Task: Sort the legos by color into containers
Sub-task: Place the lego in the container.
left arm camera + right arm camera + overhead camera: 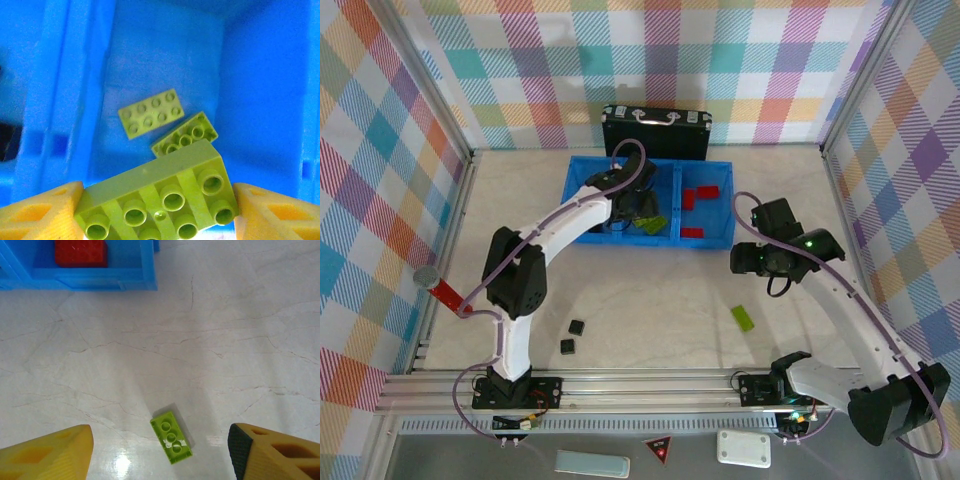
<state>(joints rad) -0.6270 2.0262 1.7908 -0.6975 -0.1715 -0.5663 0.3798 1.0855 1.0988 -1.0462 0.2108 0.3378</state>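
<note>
Surface: a pale marbled table top with fine cracks running through it and a patch of glare under my right wrist.
Room: plaid walls in pastel checks close in three sides. A black case stands just behind the blue tray.
Left pincer: my left pincer is down in the tray's middle compartment. Its yellow fingers are partway apart and clamped on the two ends of the held lime brick, whose hollow underside faces my camera.
Below it: two lime bricks lie just beside each other on that compartment's floor, one studs up and the other upside down.
Right pincer: my right pincer hangs over the table with its fingers spread wide, gripping nothing and touching nothing.
Under it: the loose lime brick lies flat on the table, well apart from the tray's corner.
Red: the red bricks sit in the right compartment.
Black: two black bricks lie near each other on the table, near my left arm.
</note>
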